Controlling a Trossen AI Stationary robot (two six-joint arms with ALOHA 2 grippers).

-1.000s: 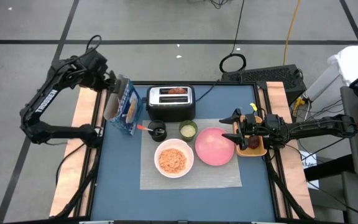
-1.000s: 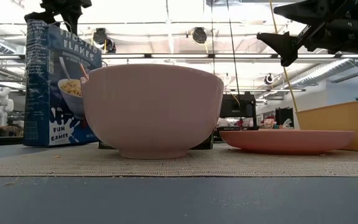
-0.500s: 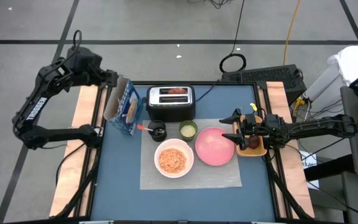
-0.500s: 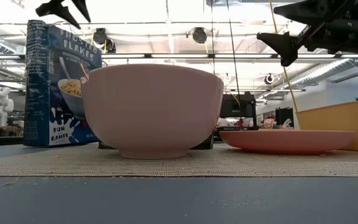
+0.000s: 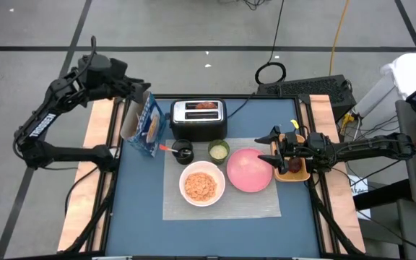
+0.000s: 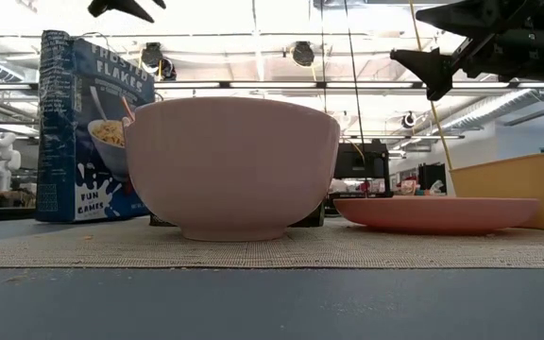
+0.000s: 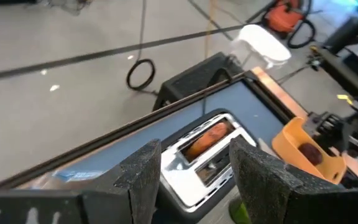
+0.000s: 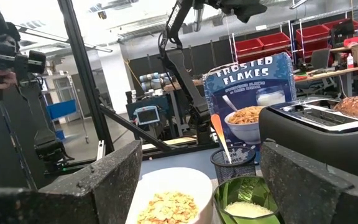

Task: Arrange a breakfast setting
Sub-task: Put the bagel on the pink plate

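The blue cereal box stands upright on its base on the table, left of the toaster. On the grey mat rest the white bowl with cereal, the pink plate, the small green cup and the black cup, in which the red-handled spoon stands. My left gripper hangs open above the box's top, touching nothing. My right gripper hovers open over the plate's right rim, with nothing between its fingers.
The black-and-silver toaster stands at the back with toast in a slot. An orange tray lies under my right arm at the table's right edge. Bare blue table shows left of the mat.
My left gripper has risen away from the cereal box's top and tipped up from pointing down toward level. The box has stayed standing where it was.
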